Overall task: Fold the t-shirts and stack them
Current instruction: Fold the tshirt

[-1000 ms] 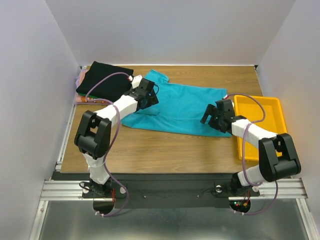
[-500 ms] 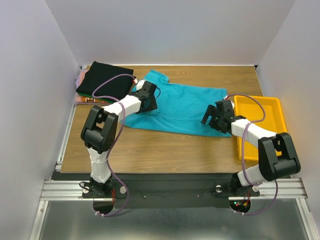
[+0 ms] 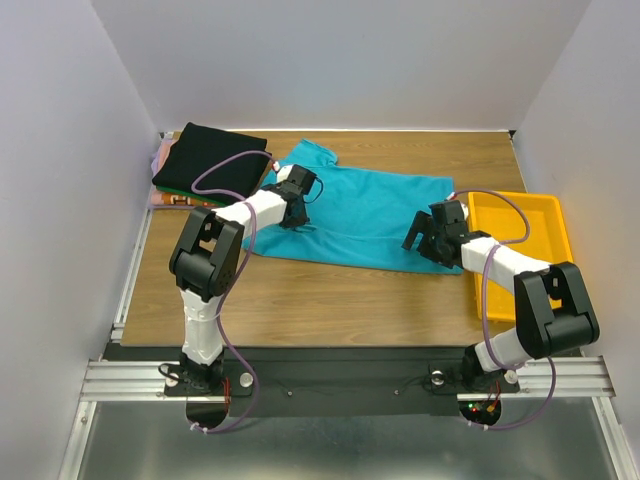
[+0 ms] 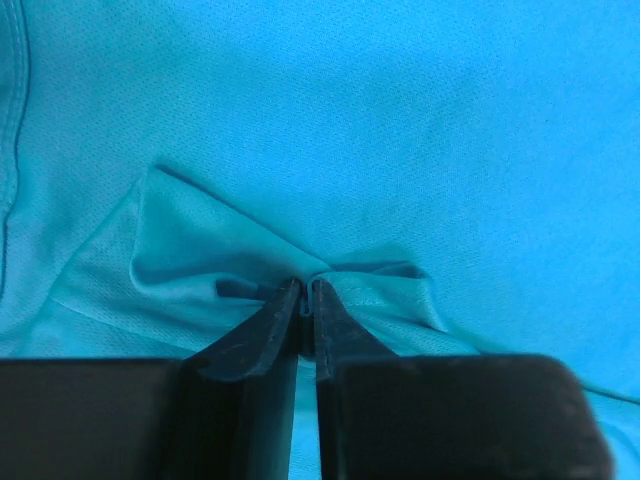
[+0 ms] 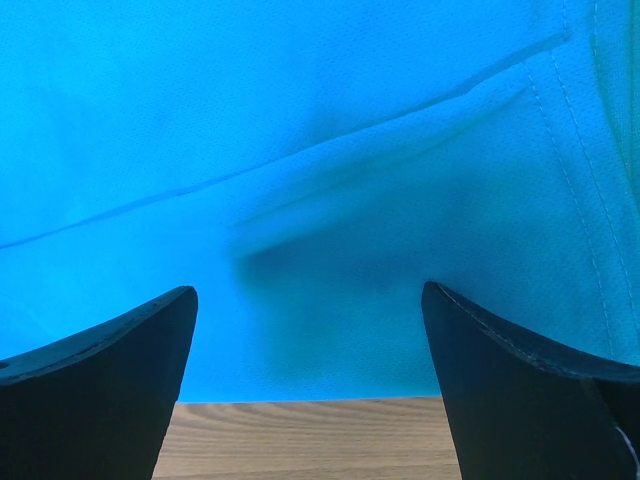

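Pinches a fold of the plain turquoise cotton t-shirt (image 3: 380, 205) in the left gripper (image 4: 307, 290). Holds the right gripper (image 5: 308, 292) spread wide over its hem.

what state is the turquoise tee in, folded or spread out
Partly folded: the turquoise tee lies flat on the table, its near side folded inward; only a small pucker is pinched in the shut left gripper.

I read no text, labels or numbers on the turquoise t-shirt (image 3: 370, 215), folded t-shirts (image 3: 215, 160) or yellow tray (image 3: 545, 250).
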You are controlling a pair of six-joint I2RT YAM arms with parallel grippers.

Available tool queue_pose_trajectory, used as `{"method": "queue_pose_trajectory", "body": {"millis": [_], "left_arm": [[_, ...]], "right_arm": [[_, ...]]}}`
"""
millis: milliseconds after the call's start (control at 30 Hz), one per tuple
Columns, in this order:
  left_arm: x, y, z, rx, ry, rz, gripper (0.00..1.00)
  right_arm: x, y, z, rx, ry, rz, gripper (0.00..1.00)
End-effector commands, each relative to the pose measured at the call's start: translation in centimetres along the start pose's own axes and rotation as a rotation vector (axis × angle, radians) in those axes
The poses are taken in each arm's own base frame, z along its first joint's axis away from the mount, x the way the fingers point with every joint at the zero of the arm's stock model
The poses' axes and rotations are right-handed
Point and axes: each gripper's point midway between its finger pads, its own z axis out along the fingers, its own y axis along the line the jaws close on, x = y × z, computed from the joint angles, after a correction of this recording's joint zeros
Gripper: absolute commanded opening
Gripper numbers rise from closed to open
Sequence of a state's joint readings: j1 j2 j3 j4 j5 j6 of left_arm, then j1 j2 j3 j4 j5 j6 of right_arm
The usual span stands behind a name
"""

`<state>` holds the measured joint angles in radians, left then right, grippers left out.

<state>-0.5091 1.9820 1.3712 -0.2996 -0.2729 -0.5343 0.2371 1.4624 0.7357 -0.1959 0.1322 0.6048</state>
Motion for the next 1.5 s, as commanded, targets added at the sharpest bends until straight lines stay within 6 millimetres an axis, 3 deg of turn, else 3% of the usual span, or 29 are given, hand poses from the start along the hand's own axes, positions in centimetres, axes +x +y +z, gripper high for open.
{"method": "queue_pose_trajectory", "body": {"millis": [0,167,333,400,467,500,667,733,867,933,967,1067,1167,1300,1467], "left_arm": [[-3.0,-0.8,-1.8,0.018,-0.068,0.004,0.16],[-4.9,-0.4,-2.6,-0.018,-0.116,0.029,0.16],[-6.2,-1.5,-2.3,0.008,-0.139,0.081,0.2],[-6.7,-1.9,-1.9,0.006,-0.141,0.096,0.33],[-6.8,-2.1,-1.5,0.004,-0.137,0.12,0.82],[-7.2,-2.4,-1.3,0.008,-0.145,0.123,0.98],[-9.9,-4.1,-2.4,0.052,-0.195,0.1,0.98],[-10.6,-4.0,-4.4,0.076,-0.225,0.049,0.98],[-8.3,-2.8,-6.5,0.119,-0.22,-0.001,0.98],[-5.9,-2.7,-7.1,0.177,-0.194,-0.018,0.98],[-4.2,-2.1,-7.0,0.181,-0.165,-0.02,0.98],[-1.7,-2.1,-6.1,0.2,-0.108,-0.025,0.98],[-1.0,-2.5,-4.8,0.203,-0.083,-0.035,0.98],[-2.2,-4.5,-4.0,0.259,-0.097,-0.042,0.98],[-4.2,-5.6,-3.0,0.259,-0.153,-0.033,0.98]], "right_arm": [[0.4,-0.7,0.3,0.029,0.001,-0.017,1.0],[0.5,-0.8,0.4,0.033,0.003,-0.016,1.0],[0.7,-0.8,0.6,0.034,0.016,-0.019,1.0],[0.7,-0.9,0.6,0.036,0.016,-0.021,1.0],[0.7,-0.9,0.6,0.037,0.017,-0.023,1.0],[0.8,-0.9,0.7,0.037,0.019,-0.021,1.0],[0.8,-0.8,0.7,0.035,0.024,-0.022,1.0],[0.8,-0.6,0.5,0.023,0.024,-0.022,1.0],[0.8,-0.6,0.5,0.021,0.023,-0.026,1.0],[0.9,-0.6,0.6,0.02,0.028,-0.027,1.0],[0.9,-0.6,0.5,0.02,0.028,-0.027,1.0],[0.7,-0.6,0.4,0.021,0.021,-0.026,1.0],[0.8,-0.5,0.4,0.015,0.026,-0.026,1.0],[1.1,-0.6,0.6,0.02,0.033,-0.027,1.0],[1.1,-0.8,0.7,0.028,0.033,-0.03,1.0]]}}
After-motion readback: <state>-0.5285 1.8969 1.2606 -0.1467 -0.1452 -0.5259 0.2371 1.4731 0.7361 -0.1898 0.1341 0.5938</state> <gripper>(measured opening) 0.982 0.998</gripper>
